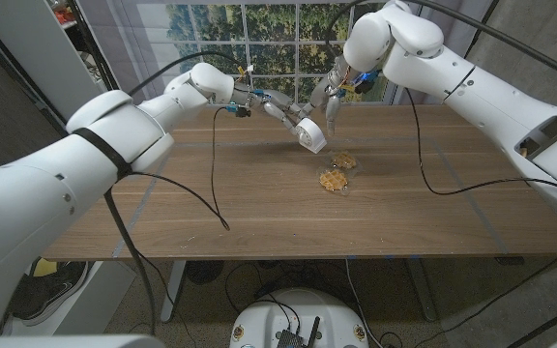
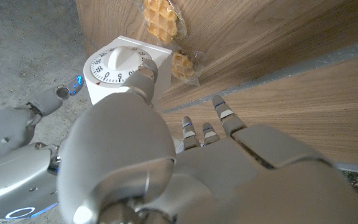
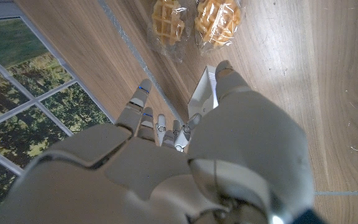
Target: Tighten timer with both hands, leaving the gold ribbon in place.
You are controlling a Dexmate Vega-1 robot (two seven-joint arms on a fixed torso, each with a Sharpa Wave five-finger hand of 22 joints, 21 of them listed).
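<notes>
Reaching in from the left of the head view, the left hand (image 1: 277, 108) grips the white timer (image 1: 310, 134), which hangs tilted in the air above the far middle of the wooden table (image 1: 259, 208). In the left wrist view a fingertip (image 2: 143, 73) presses on the timer's round dial (image 2: 122, 61), whose black numerals face the camera, and the other fingers are spread beside the body. Just right of the timer, the right hand (image 1: 329, 97) hangs down from above with its fingers around the timer's top; in the right wrist view the thumb is still clear of its white side. Two wrapped waffles (image 1: 337, 170) lie on the table just below the timer.
</notes>
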